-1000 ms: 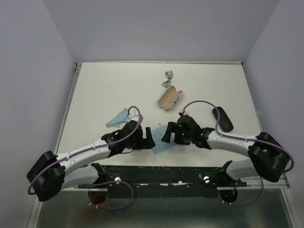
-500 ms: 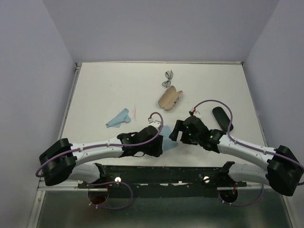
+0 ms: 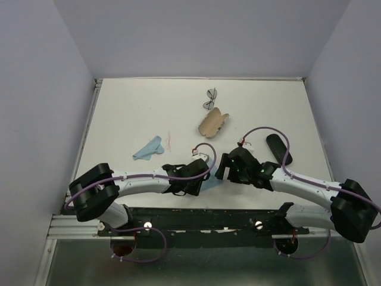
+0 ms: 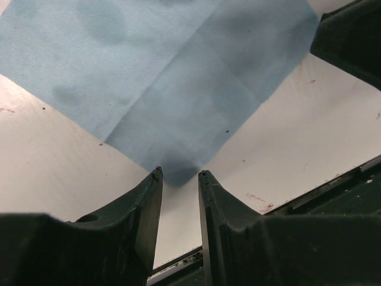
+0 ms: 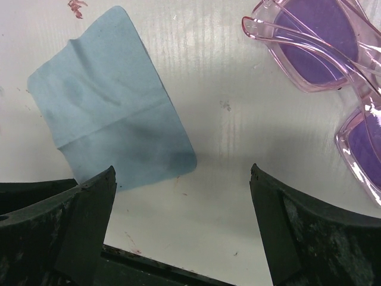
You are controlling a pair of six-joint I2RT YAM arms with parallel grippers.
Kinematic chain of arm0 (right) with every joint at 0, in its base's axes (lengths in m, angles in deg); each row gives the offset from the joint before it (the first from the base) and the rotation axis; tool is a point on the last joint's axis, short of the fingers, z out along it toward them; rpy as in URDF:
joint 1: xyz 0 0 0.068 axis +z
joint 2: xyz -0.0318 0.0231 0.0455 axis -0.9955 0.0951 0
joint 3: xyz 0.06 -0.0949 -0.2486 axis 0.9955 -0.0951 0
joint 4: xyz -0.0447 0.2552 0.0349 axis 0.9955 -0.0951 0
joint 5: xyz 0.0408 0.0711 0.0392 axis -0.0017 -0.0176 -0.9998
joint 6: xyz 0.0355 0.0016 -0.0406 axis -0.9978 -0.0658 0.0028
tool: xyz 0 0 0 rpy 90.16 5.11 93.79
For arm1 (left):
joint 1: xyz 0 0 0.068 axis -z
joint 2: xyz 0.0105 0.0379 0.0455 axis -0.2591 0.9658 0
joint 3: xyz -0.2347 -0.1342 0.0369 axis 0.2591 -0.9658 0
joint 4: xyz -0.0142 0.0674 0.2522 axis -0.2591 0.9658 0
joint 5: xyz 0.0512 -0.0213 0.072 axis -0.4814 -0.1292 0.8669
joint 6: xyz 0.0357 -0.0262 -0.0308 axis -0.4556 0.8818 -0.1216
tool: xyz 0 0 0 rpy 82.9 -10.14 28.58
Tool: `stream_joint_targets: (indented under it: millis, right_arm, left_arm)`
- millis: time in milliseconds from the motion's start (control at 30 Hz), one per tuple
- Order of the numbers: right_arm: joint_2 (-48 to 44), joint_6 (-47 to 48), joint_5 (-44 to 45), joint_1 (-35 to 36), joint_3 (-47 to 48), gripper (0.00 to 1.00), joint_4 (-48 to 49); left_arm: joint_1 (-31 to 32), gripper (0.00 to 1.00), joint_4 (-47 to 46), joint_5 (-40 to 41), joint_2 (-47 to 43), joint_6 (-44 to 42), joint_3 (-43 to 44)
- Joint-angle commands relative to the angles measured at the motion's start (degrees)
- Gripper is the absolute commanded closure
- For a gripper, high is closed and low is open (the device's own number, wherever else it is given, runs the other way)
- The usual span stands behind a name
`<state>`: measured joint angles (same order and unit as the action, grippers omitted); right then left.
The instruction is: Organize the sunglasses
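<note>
The pink-purple sunglasses [image 5: 324, 50] lie on the table at the upper right of the right wrist view; the right arm hides them from above. The dark-framed sunglasses [image 3: 210, 99] rest far back on the table, away from both arms. My left gripper [image 3: 198, 174] [image 4: 178, 174] is low over the near corner of a blue cloth [image 4: 172, 77] [image 3: 213, 180]. Its jaws are narrowed to a small gap, and the cloth's corner lies at their tips. My right gripper [image 3: 222, 167] [image 5: 183, 170] is wide open over bare table between that cloth [image 5: 113, 125] and the pink pair, holding nothing.
A beige soft pouch [image 3: 213, 122] lies just in front of the dark pair. A black oblong case [image 3: 278, 149] sits to the right beside the right arm. A second blue cloth [image 3: 149, 149] lies left of centre. The table's near rail [image 3: 196, 214] runs just in front of both grippers.
My left arm has swung right to the middle cloth's corner and its jaws have narrowed from wide open. The right gripper has shifted a little right and stayed open.
</note>
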<state>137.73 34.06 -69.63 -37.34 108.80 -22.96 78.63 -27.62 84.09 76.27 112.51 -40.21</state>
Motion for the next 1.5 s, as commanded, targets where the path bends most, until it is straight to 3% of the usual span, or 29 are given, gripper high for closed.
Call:
stream_joint_targets:
  millis: [0,167,400,667,800,1000,1133,1300,1467]
  right_arm:
    - [1.4,1.2,0.6,0.2,0.3,0.00,-1.0]
    - [2.0,1.8,0.6,0.3,0.8,0.00,-0.9]
    - [2.1,2.1,0.9,0.2,0.6,0.00,-1.3]
    - [1.7,2.1,0.3,0.3,0.7,0.01,-1.7]
    - [2.4,2.5,-0.6,0.3,0.9,0.09,-1.6]
    - [3.9,4.6,-8.8,0.2,0.4,0.20,1.7]
    - [4.8,3.0,-8.1,0.2,0.2,0.25,1.5]
    - [8.1,0.9,-9.1,0.2,0.9,0.44,2.3]
    - [12.2,-1.2,-8.1,0.3,1.3,0.53,2.7]
  left_arm:
    - [0.5,0.59,3.3,3.7,1.1,1.2,1.3]
    - [2.4,0.60,4.8,2.8,3.2,1.4,2.8]
    - [4.6,0.60,11.9,8.7,6.8,4.3,7.0]
    - [6.5,0.72,15.9,11.6,8.0,5.7,7.9]
    - [7.1,0.86,16.0,11.6,8.3,5.5,8.0]
    - [7.2,1.00,14.3,11.0,7.2,5.8,7.7]
    - [7.2,1.00,10.6,9.0,5.3,5.4,6.1]
    - [7.2,1.00,8.6,8.8,3.9,6.3,4.8]
    - [7.2,1.00,6.3,8.5,2.3,6.8,2.9]
